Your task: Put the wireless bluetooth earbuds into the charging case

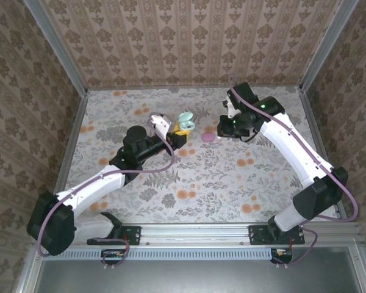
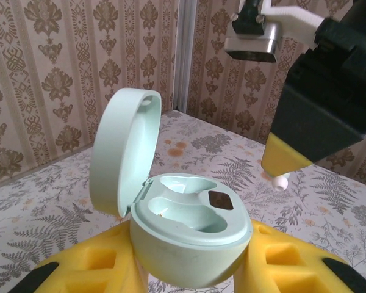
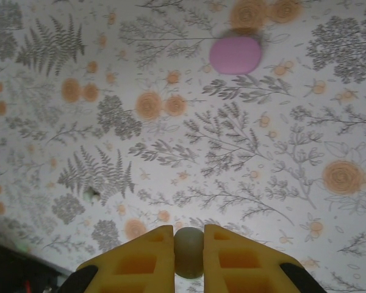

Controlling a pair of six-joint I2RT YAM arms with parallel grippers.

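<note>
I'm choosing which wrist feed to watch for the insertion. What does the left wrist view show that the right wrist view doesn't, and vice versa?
Left wrist: the mint case, lid open and both wells empty, clamped in the left end effector.
Right wrist: a closed purple case lying on the table ahead.
Both: the pale earbud pinched at the tip of the right end effector, seen from the side in the left wrist view and from behind the fingers in its own.
</note>
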